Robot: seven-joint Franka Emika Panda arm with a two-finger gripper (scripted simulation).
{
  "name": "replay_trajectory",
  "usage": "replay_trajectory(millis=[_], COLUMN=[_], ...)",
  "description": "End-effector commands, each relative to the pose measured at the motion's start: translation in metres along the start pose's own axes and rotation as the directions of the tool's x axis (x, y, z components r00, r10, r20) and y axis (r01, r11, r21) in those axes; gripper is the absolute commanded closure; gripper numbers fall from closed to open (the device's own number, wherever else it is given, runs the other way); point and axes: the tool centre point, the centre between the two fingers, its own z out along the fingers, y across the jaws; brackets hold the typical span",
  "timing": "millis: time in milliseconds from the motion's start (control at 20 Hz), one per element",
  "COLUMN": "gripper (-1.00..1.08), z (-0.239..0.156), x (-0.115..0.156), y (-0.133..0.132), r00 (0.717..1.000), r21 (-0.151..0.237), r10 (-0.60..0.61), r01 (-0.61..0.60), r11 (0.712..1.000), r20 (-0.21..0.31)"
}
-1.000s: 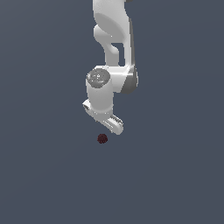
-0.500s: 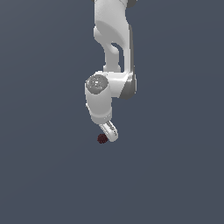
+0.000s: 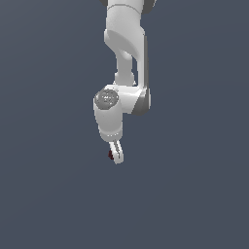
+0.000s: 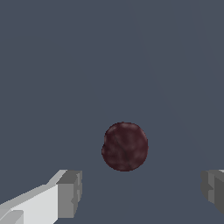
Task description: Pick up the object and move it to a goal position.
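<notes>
A plain dark grey table is filling both views. The white arm's fingers (image 4: 70, 194) are standing spread apart, straddling the dark red berry-like object (image 4: 124, 146) lying between them, apparently lining up to grasp it.

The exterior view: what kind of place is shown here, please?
Probably a bare simulated test scene, not a real room: a uniform grey-blue ground, one white arm's gripper, and a dark red object between its open fingers.
</notes>
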Motion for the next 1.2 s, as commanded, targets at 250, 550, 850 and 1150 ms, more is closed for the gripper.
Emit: replay_trajectory(millis=[250, 550, 850, 1150], gripper=[-0.92, -0.92, -0.92, -0.92], z=[0.008, 0.010, 0.014, 0.040], x=[0.004, 0.006, 0.006, 0.006], y=[-0.003, -0.004, -0.004, -0.003], r00=[0.991, 0.983, 0.984, 0.983], r21=[0.007, 0.010, 0.009, 0.010], r10=[0.137, 0.181, 0.180, 0.183], r01=[-0.137, -0.181, -0.180, -0.183], r11=[0.991, 0.983, 0.984, 0.983], r20=[-0.005, -0.007, -0.007, -0.007])
